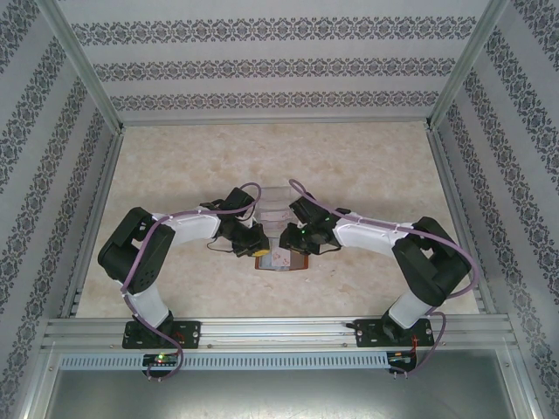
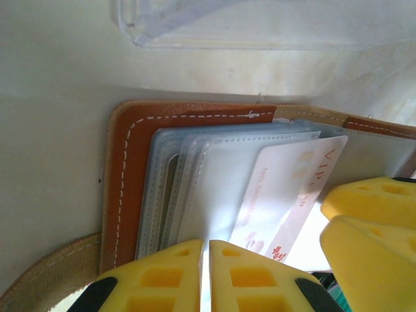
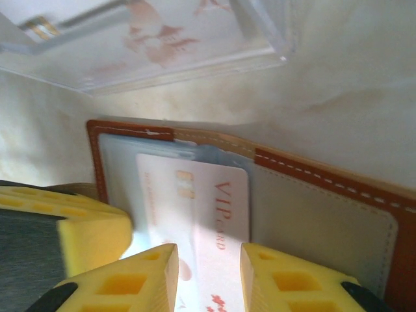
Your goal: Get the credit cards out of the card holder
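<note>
The reddish-brown card holder point(image 1: 281, 259) lies open on the table between both grippers. Its leather edge point(image 2: 127, 169) frames several grey-blue clear pockets point(image 2: 195, 175). A pale pink credit card point(image 2: 286, 188) printed "VIP card" sticks partway out of a pocket. My left gripper point(image 2: 207, 250) is shut on the thin edge of a clear pocket sleeve. My right gripper point(image 3: 208, 260) is open, its fingers straddling the near end of the same credit card point(image 3: 195, 201) without closing on it. The holder's beige inner flap point(image 3: 325, 214) lies to the right.
A clear plastic tray point(image 1: 272, 205) stands just beyond the card holder; one pink-printed card point(image 3: 156, 32) lies in it. My right gripper's yellow fingers point(image 2: 370, 214) crowd the left wrist view. A tan strap point(image 2: 45, 273) curves by the holder.
</note>
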Robot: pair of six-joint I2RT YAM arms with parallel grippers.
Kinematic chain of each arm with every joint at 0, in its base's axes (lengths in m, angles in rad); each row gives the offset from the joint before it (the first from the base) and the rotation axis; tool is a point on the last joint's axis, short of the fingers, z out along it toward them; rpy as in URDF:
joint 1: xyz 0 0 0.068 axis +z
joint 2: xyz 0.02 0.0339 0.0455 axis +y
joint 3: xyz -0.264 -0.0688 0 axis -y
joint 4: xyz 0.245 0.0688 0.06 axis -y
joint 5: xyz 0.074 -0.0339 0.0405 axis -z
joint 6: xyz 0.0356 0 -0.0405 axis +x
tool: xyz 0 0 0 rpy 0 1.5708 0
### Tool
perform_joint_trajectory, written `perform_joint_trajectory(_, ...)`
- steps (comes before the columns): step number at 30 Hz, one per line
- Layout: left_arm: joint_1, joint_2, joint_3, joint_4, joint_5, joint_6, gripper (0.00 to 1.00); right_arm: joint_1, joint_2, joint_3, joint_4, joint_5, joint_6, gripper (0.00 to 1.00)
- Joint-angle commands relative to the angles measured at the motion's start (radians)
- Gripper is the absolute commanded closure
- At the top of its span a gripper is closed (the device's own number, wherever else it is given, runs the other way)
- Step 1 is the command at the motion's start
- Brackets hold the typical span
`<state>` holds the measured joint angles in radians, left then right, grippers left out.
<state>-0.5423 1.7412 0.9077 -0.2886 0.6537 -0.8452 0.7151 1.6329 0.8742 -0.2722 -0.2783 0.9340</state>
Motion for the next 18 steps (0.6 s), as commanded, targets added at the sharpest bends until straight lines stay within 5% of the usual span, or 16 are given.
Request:
perform_joint_trajectory(1,-0.011,0.021,0.015,-0.057,-0.023,0.015,0.89,-0.010,0.028,-0.014,0.004,-0.002,0.001,0.70)
perform_joint_trajectory(18,-0.012,0.026,0.030,-0.084,-0.037,0.018,0.89,-0.019,0.014,-0.070,0.140,-0.072,0.018,0.79)
